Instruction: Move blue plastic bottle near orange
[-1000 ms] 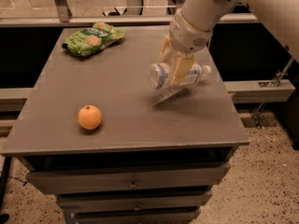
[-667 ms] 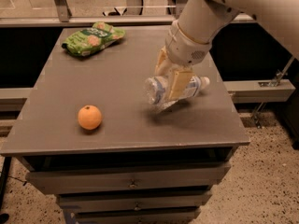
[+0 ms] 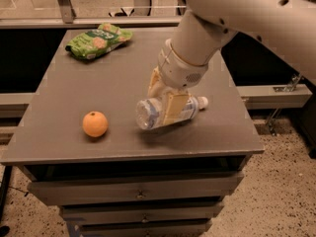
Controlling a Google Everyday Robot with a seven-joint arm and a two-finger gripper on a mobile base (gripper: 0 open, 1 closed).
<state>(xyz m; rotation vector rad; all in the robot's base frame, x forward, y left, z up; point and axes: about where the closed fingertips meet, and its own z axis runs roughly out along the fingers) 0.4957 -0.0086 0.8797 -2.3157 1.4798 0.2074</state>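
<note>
Camera view looks down on a grey table, and the blue plastic bottle is near its front edge, a little right of the middle. The bottle lies on its side, its white cap pointing to the right edge and its clear base turned toward the left. My end effector is clamped around the bottle's middle: one tan finger crosses the pale label on the near side, and the other stands behind the bottle. A shadow sits on the table just under the bottle; I cannot tell whether the bottle touches the surface.

The orange rests on the table to the left of the bottle, close to the front edge, with a clear gap between the two. My white arm comes down from the upper right, over the back right corner. A green snack bag lies near the back left corner, well apart from both. Drawers show below the table's front edge.
</note>
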